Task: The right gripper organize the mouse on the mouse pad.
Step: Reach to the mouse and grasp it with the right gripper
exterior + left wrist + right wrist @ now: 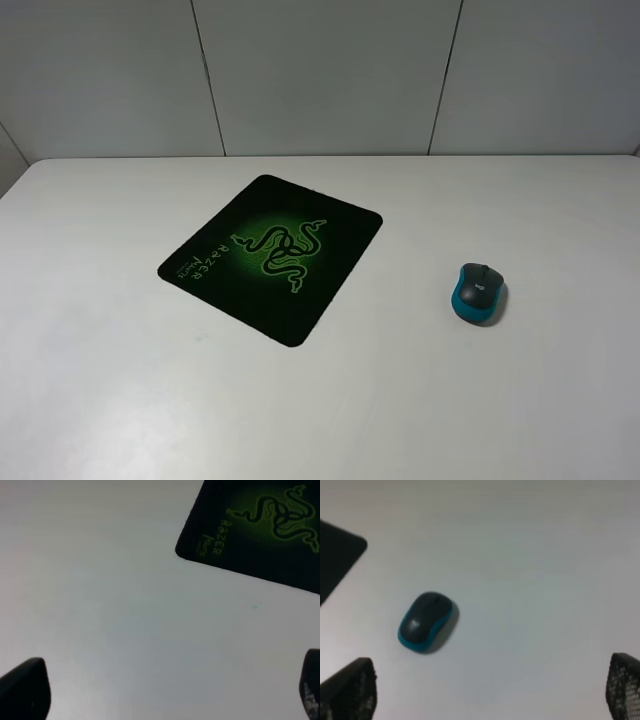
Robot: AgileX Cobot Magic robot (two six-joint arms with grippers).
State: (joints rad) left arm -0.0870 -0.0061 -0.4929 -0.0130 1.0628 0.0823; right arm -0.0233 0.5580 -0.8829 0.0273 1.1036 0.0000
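Observation:
The mouse [479, 293], teal-sided with a dark grey top, lies on the white table to the right of the mouse pad [272, 256], apart from it. The pad is black with a green snake logo and green lettering, turned at an angle. Neither arm shows in the exterior high view. In the right wrist view the mouse [426, 621] lies ahead of my right gripper [492, 690], whose fingers [350, 690] are spread wide and empty; a pad corner [337, 555] shows at the edge. My left gripper [172, 690] is open over bare table near the pad's corner [250, 525].
The white table [450, 400] runs to a grey panelled wall [320, 70] at the back. A faint small mark [197, 337] lies on the table below the pad's near edge.

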